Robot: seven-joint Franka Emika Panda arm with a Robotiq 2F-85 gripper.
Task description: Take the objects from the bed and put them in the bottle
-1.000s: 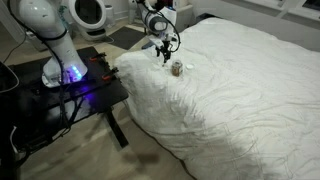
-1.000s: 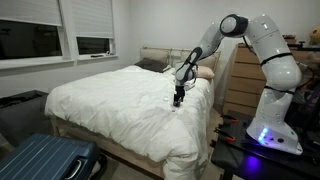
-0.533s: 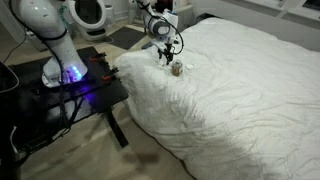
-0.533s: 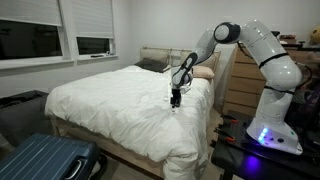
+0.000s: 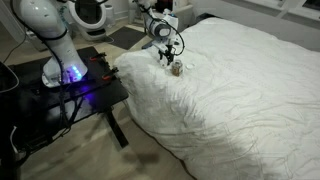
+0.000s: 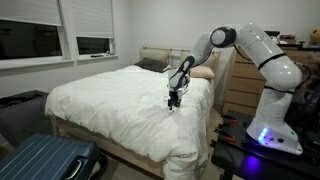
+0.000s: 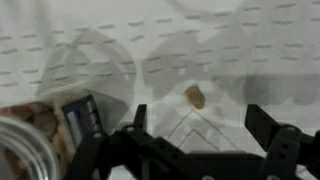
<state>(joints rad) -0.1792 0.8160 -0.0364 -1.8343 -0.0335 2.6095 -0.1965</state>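
Soft even indoor light in both exterior views, white bed (image 5: 240, 90) bright, blue-violet glow at the robot base (image 5: 72, 74), dark windows (image 6: 30, 42), wrist view dim and grainy, bottle (image 7: 45, 125) blurred up close

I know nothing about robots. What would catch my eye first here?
A big white robot arm stretches from a black table over a rumpled white bed. Its gripper hangs open over a tiny yellowish bit lying on the covers, with a small brownish bottle standing beside it.
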